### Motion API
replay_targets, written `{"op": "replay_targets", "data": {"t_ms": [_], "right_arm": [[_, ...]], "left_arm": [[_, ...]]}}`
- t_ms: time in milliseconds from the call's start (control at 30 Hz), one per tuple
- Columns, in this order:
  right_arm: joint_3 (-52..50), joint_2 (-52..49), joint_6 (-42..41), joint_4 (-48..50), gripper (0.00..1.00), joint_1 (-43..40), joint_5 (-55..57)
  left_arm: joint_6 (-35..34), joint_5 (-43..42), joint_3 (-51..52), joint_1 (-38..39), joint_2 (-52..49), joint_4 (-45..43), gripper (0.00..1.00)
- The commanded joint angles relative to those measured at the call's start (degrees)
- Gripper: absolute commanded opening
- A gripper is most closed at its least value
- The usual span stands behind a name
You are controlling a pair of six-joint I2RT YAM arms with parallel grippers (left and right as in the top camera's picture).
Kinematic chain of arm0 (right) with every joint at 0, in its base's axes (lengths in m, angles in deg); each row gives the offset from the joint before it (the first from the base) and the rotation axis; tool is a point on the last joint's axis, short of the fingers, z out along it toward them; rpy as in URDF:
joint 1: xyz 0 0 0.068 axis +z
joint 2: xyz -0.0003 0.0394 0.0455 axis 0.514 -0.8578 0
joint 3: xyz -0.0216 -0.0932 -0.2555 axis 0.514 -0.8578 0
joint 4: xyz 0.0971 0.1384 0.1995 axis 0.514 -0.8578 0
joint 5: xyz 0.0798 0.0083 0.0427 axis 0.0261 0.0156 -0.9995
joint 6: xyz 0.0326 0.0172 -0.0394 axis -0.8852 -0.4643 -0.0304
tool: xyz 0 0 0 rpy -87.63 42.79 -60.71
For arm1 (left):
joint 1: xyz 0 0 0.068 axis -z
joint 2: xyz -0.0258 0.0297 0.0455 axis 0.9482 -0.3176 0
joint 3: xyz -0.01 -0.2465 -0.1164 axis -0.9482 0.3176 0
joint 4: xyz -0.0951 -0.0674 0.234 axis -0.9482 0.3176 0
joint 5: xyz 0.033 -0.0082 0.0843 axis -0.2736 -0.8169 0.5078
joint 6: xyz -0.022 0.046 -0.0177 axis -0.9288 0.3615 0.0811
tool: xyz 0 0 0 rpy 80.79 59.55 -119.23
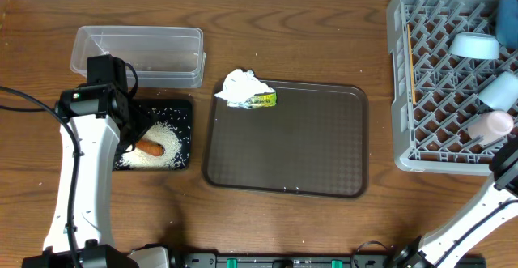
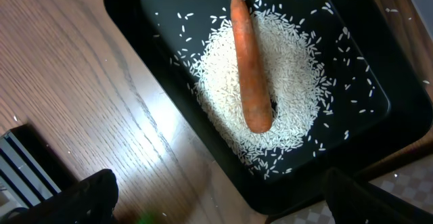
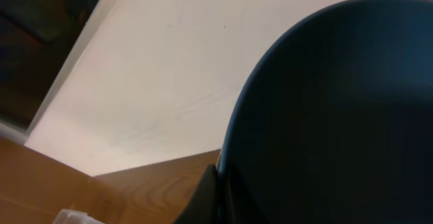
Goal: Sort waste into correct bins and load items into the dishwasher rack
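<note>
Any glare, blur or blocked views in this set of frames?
Overhead: evenly lit and sharp, soft shadows only. Left wrist: carrot and rice crisp, a bright glare patch on the table, its own fingers dark and blurred along the bottom. Right wrist: a dark, unfocused round shape fills the right half; little else is usable.

At the upper left of the overhead frame the tub (image 1: 146, 49) sits on the desk (image 1: 307, 33). Just below it, the shallow tray (image 1: 182, 106) holds the rice heap (image 1: 166, 153), with the carrot (image 1: 150, 147) lying on top. The serving tray (image 1: 299, 151) fills the centre, tissue (image 1: 240, 86) and wrapper (image 1: 263, 99) at its upper left corner; the rack (image 1: 396, 74) at upper right holds a bowl (image 1: 475, 45) and chopsticks (image 1: 411, 61).
</note>
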Motion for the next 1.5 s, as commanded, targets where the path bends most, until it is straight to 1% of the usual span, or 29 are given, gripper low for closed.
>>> {"op": "replay_targets", "data": {"t_ms": [0, 400, 500, 567, 667, 1000, 1133, 1367, 1467], "right_arm": [[-0.68, 1.64, -2.78, -0.07, 0.01, -1.38, -0.26], [-0.68, 1.64, -5.62, -0.79, 0.01, -6.67, -0.31], [-0.68, 1.64, -8.04, -0.28, 0.01, -6.71, -0.68], [-0.68, 1.64, -10.51, 1.07, 0.01, -6.1, -0.72], [-0.68, 1.64, -12.02, 4.11, 0.01, -4.66, -1.44], [-0.68, 1.64, -11.91, 6.32, 0.01, 0.7, -0.37], [-0.7, 1.55, -11.21, 5.97, 0.01, 0.83, 0.28], [-0.7, 1.55, -6.67, -1.64, 0.01, -1.62, 2.4], [-0.74, 1.53, -5.9, -2.75, 0.01, -2.75, 2.54]], "left_arm": [[-0.28, 1.14, -0.72, -0.2, 0.0, 0.17, 0.99], [-0.28, 1.11, -0.72, -0.2, 0.0, 0.17, 0.99], [-0.28, 1.14, -0.72, -0.2, 0.0, 0.17, 0.99], [-0.28, 1.14, -0.72, -0.2, 0.0, 0.17, 0.99], [-0.31, 1.14, -0.72, -0.2, 0.0, 0.17, 0.99], [-0.28, 1.14, -0.72, -0.2, 0.0, 0.17, 0.99], [-0.31, 1.14, -0.72, -0.2, 0.0, 0.17, 0.99], [-0.28, 1.14, -0.72, -0.2, 0.0, 0.17, 0.99], [-0.28, 1.14, -0.72, -0.2, 0.0, 0.17, 0.99]]}}
